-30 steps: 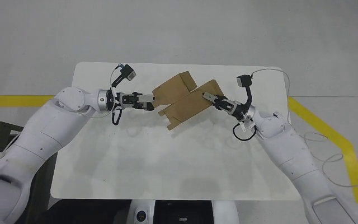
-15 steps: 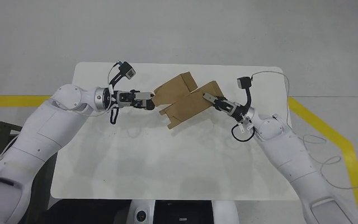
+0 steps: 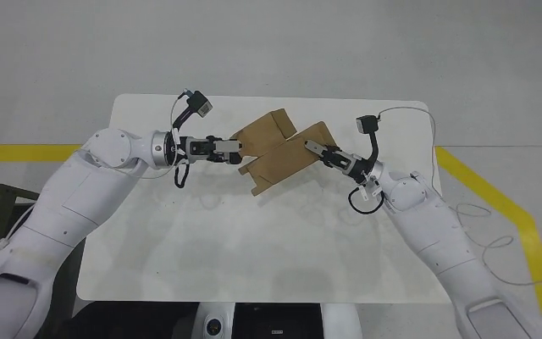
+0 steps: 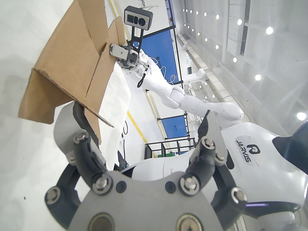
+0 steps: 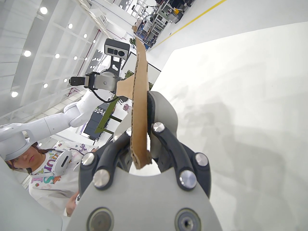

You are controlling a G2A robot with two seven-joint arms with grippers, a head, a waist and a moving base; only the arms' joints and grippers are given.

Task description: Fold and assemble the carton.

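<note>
Carton (image 3: 284, 152) near the table's (image 3: 254, 246) far edge looks light and stiff, best gripped by flap edges: right gripper (image 3: 311, 147) clamps one, left gripper (image 3: 239, 150) gapes open at the opposite flap.

Top view looks down on the white table (image 3: 212, 246); wrist views face each other closely across the brown cardboard carton (image 3: 279, 152).

Partly folded brown cardboard carton (image 4: 72, 56). The left gripper (image 4: 142, 114) is spread wide, one finger (image 4: 81, 121) apparently touching a flap. The right gripper (image 4: 115, 51) pinches the right-hand edge.
</note>
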